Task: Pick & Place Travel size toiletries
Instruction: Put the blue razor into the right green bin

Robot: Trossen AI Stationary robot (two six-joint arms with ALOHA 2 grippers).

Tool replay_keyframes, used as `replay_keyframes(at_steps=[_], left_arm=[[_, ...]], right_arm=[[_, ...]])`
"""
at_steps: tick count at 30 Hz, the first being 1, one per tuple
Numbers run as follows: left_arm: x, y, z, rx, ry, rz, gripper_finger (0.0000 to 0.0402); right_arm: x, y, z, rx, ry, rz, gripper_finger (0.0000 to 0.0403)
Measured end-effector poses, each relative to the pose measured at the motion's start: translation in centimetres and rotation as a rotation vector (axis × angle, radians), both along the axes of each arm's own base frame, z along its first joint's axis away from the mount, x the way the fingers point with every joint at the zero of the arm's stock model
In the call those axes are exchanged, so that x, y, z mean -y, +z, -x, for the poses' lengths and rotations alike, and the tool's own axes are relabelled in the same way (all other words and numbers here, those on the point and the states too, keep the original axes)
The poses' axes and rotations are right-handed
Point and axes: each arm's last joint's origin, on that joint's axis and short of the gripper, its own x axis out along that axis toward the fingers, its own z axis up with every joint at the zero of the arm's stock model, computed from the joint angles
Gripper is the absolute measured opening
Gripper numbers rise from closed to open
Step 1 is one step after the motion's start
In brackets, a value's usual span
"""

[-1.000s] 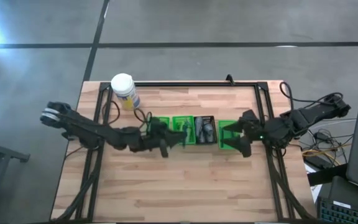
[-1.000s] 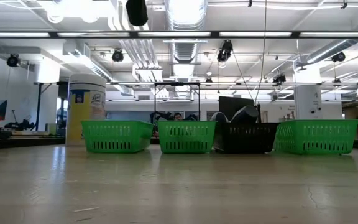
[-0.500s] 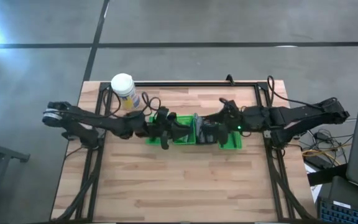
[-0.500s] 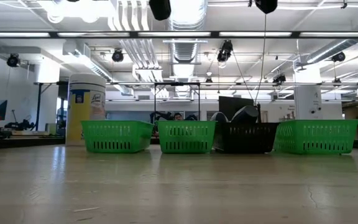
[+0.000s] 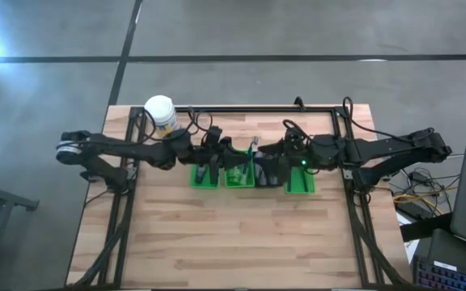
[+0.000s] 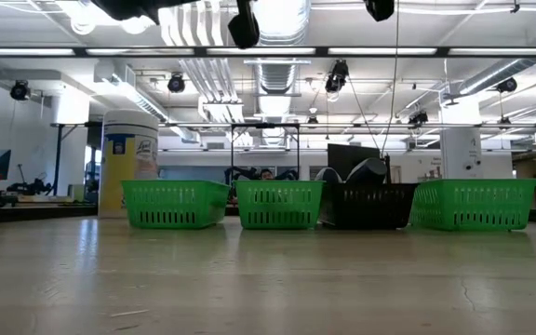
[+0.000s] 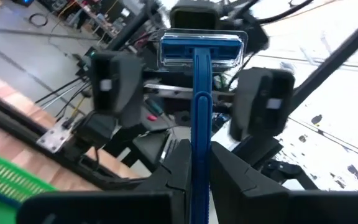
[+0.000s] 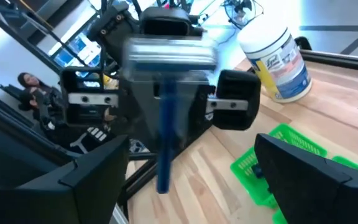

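A blue razor (image 7: pixel 201 93) with a clear-capped head (image 7: pixel 201 50) is one of the travel size toiletries. My left gripper (image 7: pixel 201 158) is shut on it in the air above the row of bins, near the middle of the table (image 5: pixel 233 158). My right gripper (image 8: pixel 185 180) faces it from the table's right (image 5: pixel 272 162). It is open, with its fingertips just short of the razor's handle, and I see no touch. The razor shows blurred in the right wrist view (image 8: pixel 165 93). My left gripper pinches the razor's handle (image 7: pixel 201 134) between its two fingers, at the end away from the head. The fingers come about level from the table's left and cross the handle. The razor stands crosswise at the fingertips, head up, lifted clear of the bins.
Two green bins (image 5: pixel 203 174) (image 5: pixel 237 174), a black bin (image 5: pixel 267 171) and a third green bin (image 5: pixel 299 182) stand in a row under the grippers. The black bin holds dark items. A white canister (image 5: pixel 162 117) stands at the table's far left.
My left gripper has swung toward the table's far edge and a little right, carrying the razor. My right gripper has moved toward the table's left until its fingertips are just short of the razor's handle. Both now meet above the middle bins.
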Motion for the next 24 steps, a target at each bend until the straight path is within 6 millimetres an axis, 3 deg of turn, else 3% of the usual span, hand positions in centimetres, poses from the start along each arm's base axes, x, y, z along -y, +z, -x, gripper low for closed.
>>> replay_keyframes(at_steps=[11, 17, 24], left_arm=[[-0.7, -0.5, -0.1, -0.029, -0.008, 0.010, 0.0039], [-0.7, -0.3, -1.3, -0.026, -0.015, 0.009, 0.0039], [-0.7, -0.7, -2.3, -0.046, -0.035, 0.012, 0.0039]], right_arm=[[0.9, 0.0, -0.2, 0.013, -0.022, -0.026, 0.0321], [1.0, -0.2, -0.5, 0.007, -0.022, -0.026, 0.0326], [1.1, -0.2, -0.5, -0.002, -0.028, -0.018, 0.0301]])
